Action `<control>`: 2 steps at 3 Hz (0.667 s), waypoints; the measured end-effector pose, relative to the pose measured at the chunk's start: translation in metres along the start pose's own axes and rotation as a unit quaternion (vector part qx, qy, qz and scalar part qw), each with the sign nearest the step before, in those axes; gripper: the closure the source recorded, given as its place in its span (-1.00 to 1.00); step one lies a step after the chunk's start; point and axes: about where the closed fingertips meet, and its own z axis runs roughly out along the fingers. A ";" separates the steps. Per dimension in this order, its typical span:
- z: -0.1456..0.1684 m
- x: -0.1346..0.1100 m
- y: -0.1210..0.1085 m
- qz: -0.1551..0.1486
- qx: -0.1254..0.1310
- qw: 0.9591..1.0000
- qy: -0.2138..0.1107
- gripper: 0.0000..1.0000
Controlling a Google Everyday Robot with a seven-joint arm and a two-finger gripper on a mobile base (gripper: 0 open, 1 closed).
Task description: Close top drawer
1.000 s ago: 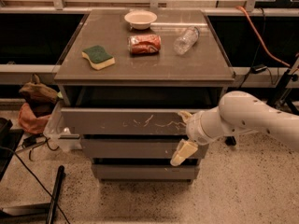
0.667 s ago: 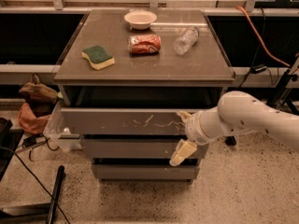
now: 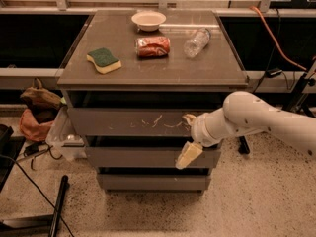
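Observation:
The top drawer (image 3: 123,122) is a wide grey metal drawer with white scratch marks on its flat front. It stands pulled out a little from the cabinet, with a dark gap under the tabletop. My gripper (image 3: 188,136) is at the right end of the drawer front, on the white arm that comes in from the right. It is open and holds nothing. Its upper finger (image 3: 189,118) lies against the scratched front. Its lower finger (image 3: 186,155) hangs over the second drawer front (image 3: 143,157).
On the cabinet top (image 3: 163,70) lie a green-and-yellow sponge (image 3: 103,60), a red crushed can (image 3: 153,46), a clear plastic bottle (image 3: 197,42) and a white bowl (image 3: 148,19). A bottom drawer (image 3: 148,181) sits below. Bags (image 3: 37,112) and cables lie on the floor at left.

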 end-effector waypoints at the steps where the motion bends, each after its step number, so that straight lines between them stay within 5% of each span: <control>1: -0.036 0.003 0.020 0.030 0.041 0.999 0.000 -1.00; 2: -0.102 0.011 0.056 0.062 0.110 0.992 0.004 -1.00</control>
